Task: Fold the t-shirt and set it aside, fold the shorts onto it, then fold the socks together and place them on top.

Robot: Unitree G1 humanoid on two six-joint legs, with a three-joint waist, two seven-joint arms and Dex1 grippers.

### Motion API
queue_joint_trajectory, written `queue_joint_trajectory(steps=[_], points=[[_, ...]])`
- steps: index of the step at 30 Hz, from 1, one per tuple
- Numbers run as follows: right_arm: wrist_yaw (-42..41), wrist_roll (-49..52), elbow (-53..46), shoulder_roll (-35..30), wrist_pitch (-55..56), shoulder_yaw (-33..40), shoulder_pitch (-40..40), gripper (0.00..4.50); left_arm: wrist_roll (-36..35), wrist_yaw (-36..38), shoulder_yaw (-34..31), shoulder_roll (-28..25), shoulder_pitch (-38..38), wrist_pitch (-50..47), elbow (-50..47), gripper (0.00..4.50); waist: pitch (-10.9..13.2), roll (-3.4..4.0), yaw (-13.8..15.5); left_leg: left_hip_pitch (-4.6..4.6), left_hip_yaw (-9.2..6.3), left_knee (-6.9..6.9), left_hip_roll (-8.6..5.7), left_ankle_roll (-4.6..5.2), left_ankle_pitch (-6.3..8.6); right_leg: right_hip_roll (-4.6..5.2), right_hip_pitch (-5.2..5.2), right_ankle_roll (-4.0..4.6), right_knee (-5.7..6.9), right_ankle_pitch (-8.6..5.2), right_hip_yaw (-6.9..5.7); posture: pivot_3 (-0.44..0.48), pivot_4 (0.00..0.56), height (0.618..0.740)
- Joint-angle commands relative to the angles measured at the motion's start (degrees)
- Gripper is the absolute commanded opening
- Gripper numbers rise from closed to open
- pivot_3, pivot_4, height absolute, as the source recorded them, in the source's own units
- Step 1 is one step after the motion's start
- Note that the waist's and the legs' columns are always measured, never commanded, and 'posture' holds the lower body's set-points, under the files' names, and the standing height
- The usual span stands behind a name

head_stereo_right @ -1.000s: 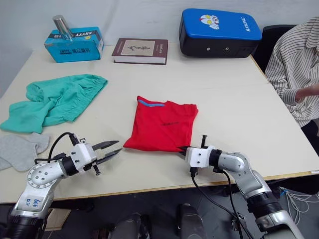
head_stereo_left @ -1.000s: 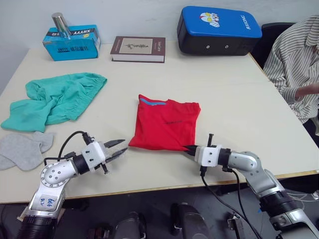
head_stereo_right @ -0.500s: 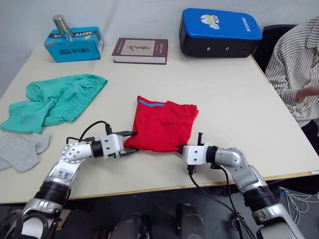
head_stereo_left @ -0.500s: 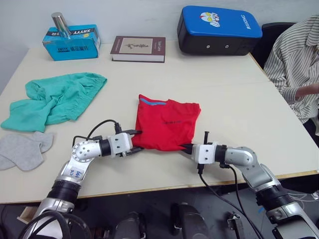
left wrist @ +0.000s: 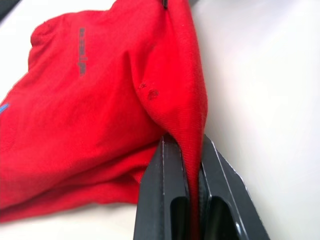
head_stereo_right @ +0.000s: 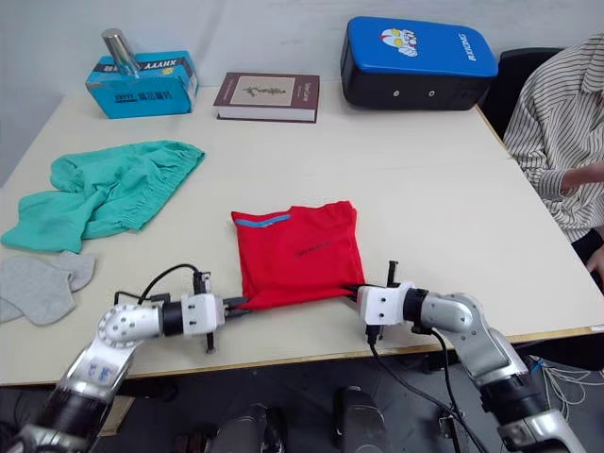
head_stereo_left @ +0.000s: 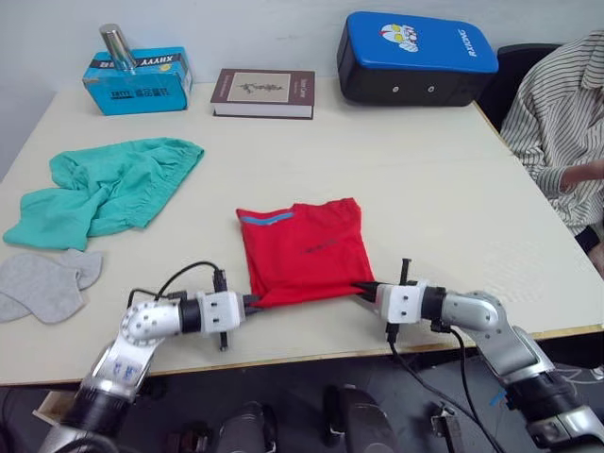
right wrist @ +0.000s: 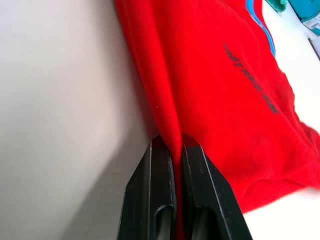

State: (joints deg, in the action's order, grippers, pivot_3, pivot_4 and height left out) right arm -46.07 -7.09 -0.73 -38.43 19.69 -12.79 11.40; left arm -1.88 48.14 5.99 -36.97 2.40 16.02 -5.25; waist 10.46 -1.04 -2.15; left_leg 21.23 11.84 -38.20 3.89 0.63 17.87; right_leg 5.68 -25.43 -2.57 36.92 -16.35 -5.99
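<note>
Far L on your desk (head_stereo_left: pixel 444 217): the socks (head_stereo_left: pixel 42 283), grey, lie flat at the near-left edge, w/ the shorts (head_stereo_left: pixel 104 193) just beyond them, crumpled teal, waistband toward the right. At the far-left edge sits a blue box (head_stereo_left: pixel 137 80), closed at the top w/ a metal cylinder (head_stereo_left: pixel 115 45) standing on it; can't tell what is inside.

Your left end effector (head_stereo_left: pixel 253 302) is at the t-shirt's near-left corner, fingers closed on the hem. The left wrist view confirms it: red cloth pinched between both black fingers (left wrist: pixel 162 200), a ridge of fabric rising from the grip.

The t-shirt (head_stereo_left: pixel 302 250) lies mid-desk, near side, folded to a rough square, blue collar band at the far-left, dark chest mark up.

A brown book (head_stereo_left: pixel 262 92) lies at the far edge, right of the box.

Your right end effector (head_stereo_left: pixel 366 288) clamps the near-right corner; the right wrist view shows the hem squeezed between its fingers (right wrist: pixel 152 200).

Far right: a blue-and-black case (head_stereo_left: pixel 415 57), closed, contents not visible. A person in a striped shirt (head_stereo_left: pixel 557 123) sits at the right edge.
</note>
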Motion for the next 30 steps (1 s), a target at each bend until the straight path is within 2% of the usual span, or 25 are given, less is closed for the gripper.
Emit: queue_joint_trajectory(steps=[1, 6, 12, 13, 15, 18, 20, 24, 26, 28, 30], points=[[0.5, -0.9, -3.1, -2.3, -1.7, 1.9, -3.9, 0.0, 2.1, -3.8, -3.6, -1.4, -4.8, -3.8, -7.3, 0.06, 0.0, -0.03, 0.2, -0.02, 0.0, 0.0, -0.01, 0.0, 0.0, 0.0, 0.0, 0.01, 0.0, 0.0, 0.0, 0.0, 0.15, 0.74], [0.1, -0.1, -8.8, -2.7, -4.3, 0.8, -8.3, 0.0, 4.0, -5.8, -5.2, -2.5, -9.7, -3.9, -9.7, 0.06, -0.1, -0.17, 0.5, -0.06, -0.06, 0.05, 0.01, -0.02, 0.06, -0.01, 0.03, 0.03, 0.01, -0.02, -0.02, 0.0, 0.15, 0.74], [-2.4, 3.0, -13.2, -2.6, -8.6, 0.3, -11.0, 0.0, 4.0, -5.9, -6.4, -4.8, -10.5, -1.2, -7.0, 0.06, -0.2, -0.24, 0.5, -0.06, -0.1, 0.08, 0.03, -0.02, 0.1, -0.01, 0.02, 0.11, 0.01, -0.06, -0.08, 0.0, 0.15, 0.74], [-3.0, 4.0, -13.6, -2.6, -9.8, 0.3, -11.2, 0.51, 3.2, -5.5, -6.4, -5.0, -10.5, -0.9, -6.5, 0.0, -0.2, -0.24, 0.5, -0.05, -0.11, 0.08, 0.04, -0.02, 0.1, -0.01, 0.02, 0.13, 0.01, -0.07, -0.1, 0.0, 0.15, 0.74], [-3.1, 4.9, -14.1, -2.4, -10.3, 0.6, -11.2, 1.06, 0.4, -3.7, -6.3, -5.3, -10.7, -1.0, -5.8, 0.0, -0.2, -0.28, 0.4, -0.08, -0.11, 0.1, 0.06, -0.02, 0.11, -0.02, 0.02, 0.15, 0.01, -0.08, -0.1, 0.0, 0.15, 0.74], [-5.4, 9.6, -15.6, -2.4, -10.6, 1.4, -11.1, 2.05, -5.8, 0.5, -7.0, -6.0, -11.6, -2.7, -6.5, 0.75, -0.2, -0.3, 0.4, -0.08, -0.12, 0.1, 0.09, -0.04, 0.12, -0.04, 0.02, 0.2, 0.02, -0.11, -0.14, 0.0, 0.15, 0.74], [-11.7, 21.0, -19.6, -4.1, -15.1, 2.9, -12.4, 2.71, -11.2, 2.9, -9.7, -7.1, -12.7, -5.3, -7.9, 1.36, -0.2, -0.29, 0.5, -0.05, -0.12, 0.1, 0.1, -0.06, 0.14, -0.04, 0.01, 0.23, 0.02, -0.13, -0.16, 0.0, 0.15, 0.74], [-17.7, 36.7, -25.0, -8.0, -27.6, 6.3, -12.2, 2.71, -20.2, 7.2, -14.3, -9.6, -15.7, -12.1, -11.2, 1.36, -0.2, -0.3, 0.5, -0.03, -0.18, 0.07, 0.12, -0.03, 0.17, -0.05, 0.01, 0.26, 0.03, -0.15, -0.17, 0.0, 0.15, 0.74], [-18.9, 43.1, -26.0, -9.3, -34.2, 7.7, -9.0, 2.27, -25.3, 10.9, -17.5, -12.4, -18.3, -16.5, -13.8, 1.4, -0.2, -0.33, 0.4, -0.04, -0.23, 0.04, 0.11, 0.12, 0.25, -0.03, 0.06, 0.25, 0.03, -0.14, -0.18, 0.0, 0.15, 0.74], [-18.0, 46.0, -25.8, -8.0, -38.9, 7.3, -3.9, 1.72, -31.3, 12.8, -21.0, -14.8, -19.6, -22.4, -16.9, 1.0, -0.2, -0.37, 0.3, -0.06, -0.24, 0.03, 0.15, 0.2, 0.3, -0.05, 0.06, 0.27, 0.04, -0.14, -0.2, 0.0, 0.15, 0.74], [-14.6, 44.4, -23.8, -3.9, -41.0, 5.0, 1.3, 1.01, -33.9, 9.6, -21.6, -13.7, -16.1, -25.7, -18.5, 0.47, -0.1, -0.34, 0.4, -0.06, -0.24, 0.04, 0.17, 0.18, 0.29, -0.06, 0.02, 0.3, 0.05, -0.15, -0.2, 0.0, 0.15, 0.74]])
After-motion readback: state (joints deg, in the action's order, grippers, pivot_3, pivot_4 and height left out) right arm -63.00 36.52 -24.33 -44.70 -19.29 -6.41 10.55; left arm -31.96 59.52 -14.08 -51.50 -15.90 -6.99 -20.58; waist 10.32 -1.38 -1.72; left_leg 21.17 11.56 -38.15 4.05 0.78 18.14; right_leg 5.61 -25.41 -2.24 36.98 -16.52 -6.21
